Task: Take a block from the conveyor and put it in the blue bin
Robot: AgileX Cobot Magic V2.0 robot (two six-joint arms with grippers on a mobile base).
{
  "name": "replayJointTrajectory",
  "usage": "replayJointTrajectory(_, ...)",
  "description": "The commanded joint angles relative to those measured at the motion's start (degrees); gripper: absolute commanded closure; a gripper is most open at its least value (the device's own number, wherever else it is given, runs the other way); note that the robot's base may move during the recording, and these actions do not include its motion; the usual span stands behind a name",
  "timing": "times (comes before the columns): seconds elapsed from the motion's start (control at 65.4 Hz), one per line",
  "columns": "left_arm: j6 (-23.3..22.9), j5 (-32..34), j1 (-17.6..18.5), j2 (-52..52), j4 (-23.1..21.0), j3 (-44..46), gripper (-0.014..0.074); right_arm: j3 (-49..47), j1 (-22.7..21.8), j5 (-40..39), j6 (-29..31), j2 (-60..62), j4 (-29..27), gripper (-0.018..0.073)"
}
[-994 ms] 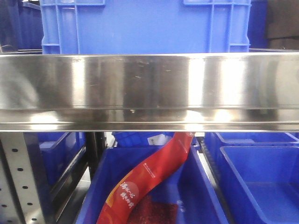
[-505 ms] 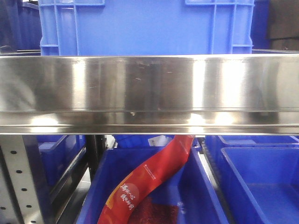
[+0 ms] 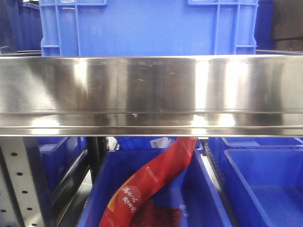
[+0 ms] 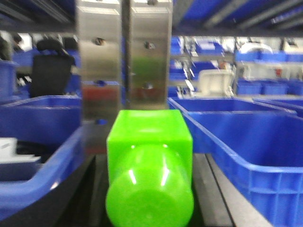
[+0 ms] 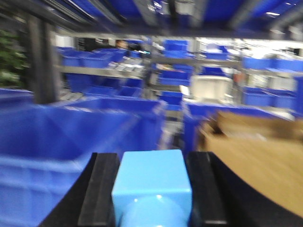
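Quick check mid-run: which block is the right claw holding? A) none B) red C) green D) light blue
D: the right wrist view shows a light blue block clamped between the black pads of the right claw; the green block is at the left claw.

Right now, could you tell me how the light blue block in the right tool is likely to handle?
The light blue block looks like rigid plastic, so it probably won't deform between the right tool's black pads. Its smooth faces may be slippery. The rounded stud facing the camera could make it tip if set down on that end.
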State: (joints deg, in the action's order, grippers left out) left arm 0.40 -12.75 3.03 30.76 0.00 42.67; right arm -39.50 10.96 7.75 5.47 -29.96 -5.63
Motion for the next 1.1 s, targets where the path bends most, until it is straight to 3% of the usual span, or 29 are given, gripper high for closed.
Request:
replayJointTrajectory(0.0,0.04,-0.49,3.12,6.23,0.00,4.70,0.0707,-4.10,2.87,-0.97,0.59,-5.29,-0.12,0.0721)
replayJointTrajectory(0.245,0.04,-1.65,17.50,23.54,2.09,18.93,0.0707,-15.67,9.61,-1.94,0.59,-21.74,-0.12,0.0721)
replayJointTrajectory(0.367,0.04,-1.61,22.93,32.51,2.29,25.38,0.0707,-21.08,12.48,-3.09,0.59,-29.94,-0.12,0.0721)
replayJointTrajectory(0.581,0.04,-0.91,26.11,49.68,0.53,36.70,0.0707,-29.42,16.11,-5.77,0.59,-43.82,-0.12,0.0715)
replayJointTrajectory(0.673,0.04,-0.91,26.26,54.91,0.00,41.20,0.0699,-32.76,16.11,-5.77,0.59,-48.48,-0.12,0.0626)
replayJointTrajectory(0.78,0.04,-0.81,26.26,58.21,0.00,43.36,0.0577,-34.91,16.11,-5.75,0.59,-52.21,-0.12,0.0419)
replayJointTrajectory(0.903,0.04,-1.68,26.26,58.75,-0.96,43.49,0.0294,-36.20,16.11,-5.77,0.59,-54.05,-0.12,0.0189)
replayJointTrajectory(0.994,0.04,-2.48,26.26,58.75,-1.12,43.49,0.0141,-36.20,16.11,-5.28,0.59,-54.34,-0.12,0.0100)
replayJointTrajectory(1.086,0.04,-2.69,26.26,58.75,-1.12,43.49,0.0142,-36.20,16.11,-4.76,0.59,-54.34,-0.12,0.0094)
